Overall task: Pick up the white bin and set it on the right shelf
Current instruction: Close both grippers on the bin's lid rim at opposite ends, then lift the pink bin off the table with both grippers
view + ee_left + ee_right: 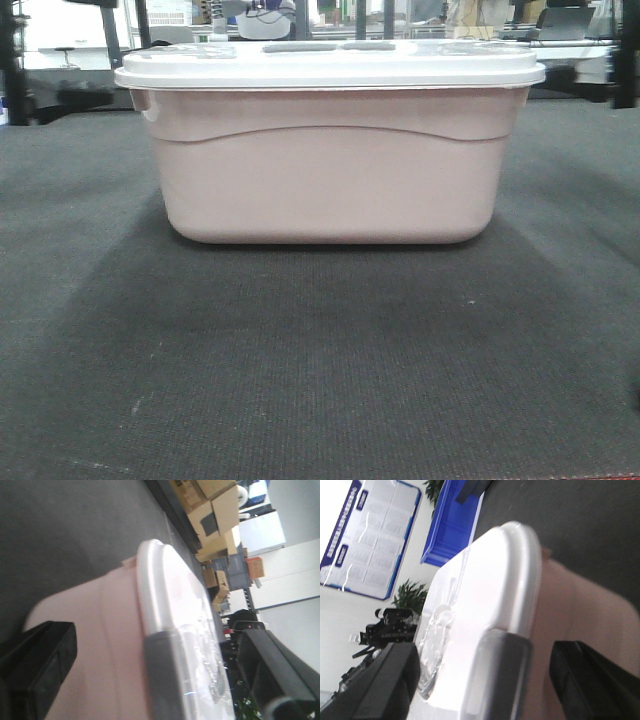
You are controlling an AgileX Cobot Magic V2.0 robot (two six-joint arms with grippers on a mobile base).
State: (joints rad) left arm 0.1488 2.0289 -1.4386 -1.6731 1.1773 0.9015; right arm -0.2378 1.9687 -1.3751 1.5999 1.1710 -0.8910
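White bin [325,180] sits lid-on in the middle of the dark grey counter [320,390], long side facing the front cam. Left claw [155,655] and right claw [487,675] are both spread wide, each with one end of the lid showing between its fingers, gripping nothing.

We are seeing 2 matte black, blocky plastic fingers [42,662] with squared edges on our left gripper [152,647], and 2 matching black, flat-faced fingers [377,682] on our right gripper [485,672].
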